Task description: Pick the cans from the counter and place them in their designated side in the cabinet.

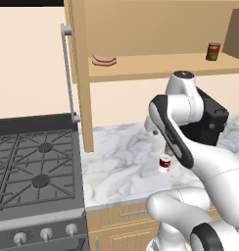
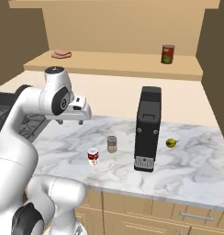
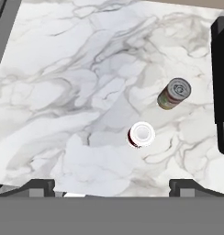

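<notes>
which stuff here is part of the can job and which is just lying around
For the job: red can, grey-olive can, counter, cabinet, open gripper.

Lying about: coffee machine, lime, dark red can, meat, stove.

No readable text anywhere, honestly

The red can (image 2: 92,156) on the counter (image 2: 187,170) has a white band with some dark smudge on it, but it's too small to make out. The grey-olive can (image 2: 112,144) just beside it carries a yellowish label, equally blurry. The darker red can (image 2: 167,53) on the cabinet shelf (image 2: 114,62) shows a green patch, no letters. The stove knobs (image 1: 45,235) look unmarked.
</notes>
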You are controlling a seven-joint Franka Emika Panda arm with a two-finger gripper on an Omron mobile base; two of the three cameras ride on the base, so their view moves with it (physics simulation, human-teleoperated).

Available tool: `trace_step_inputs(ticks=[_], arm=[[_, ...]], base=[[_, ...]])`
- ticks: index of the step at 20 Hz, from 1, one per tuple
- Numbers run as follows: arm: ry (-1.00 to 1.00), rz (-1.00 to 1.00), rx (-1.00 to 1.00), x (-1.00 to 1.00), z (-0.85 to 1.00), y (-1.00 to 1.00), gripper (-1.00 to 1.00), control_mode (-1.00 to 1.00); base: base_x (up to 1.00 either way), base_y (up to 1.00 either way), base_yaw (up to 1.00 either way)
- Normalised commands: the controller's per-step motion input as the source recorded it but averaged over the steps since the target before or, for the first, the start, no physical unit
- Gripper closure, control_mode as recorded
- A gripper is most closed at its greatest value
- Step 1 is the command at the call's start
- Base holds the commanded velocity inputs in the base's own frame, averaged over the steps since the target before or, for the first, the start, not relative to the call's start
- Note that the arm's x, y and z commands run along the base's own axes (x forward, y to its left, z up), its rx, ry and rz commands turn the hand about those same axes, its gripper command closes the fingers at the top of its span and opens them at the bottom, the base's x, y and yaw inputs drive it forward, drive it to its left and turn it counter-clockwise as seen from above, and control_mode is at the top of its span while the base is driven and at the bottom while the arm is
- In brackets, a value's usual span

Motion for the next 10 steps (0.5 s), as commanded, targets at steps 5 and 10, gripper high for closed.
trace_step_inputs(ticks=[5,10], arm=[[0.0,0.0,0.0,0.0,-0.22,-0.09,-1.0,-1.0],[0.0,0.0,0.0,0.0,-0.22,-0.11,-1.0,-1.0]], base=[[0.0,0.0,0.0],[0.0,0.0,0.0]])
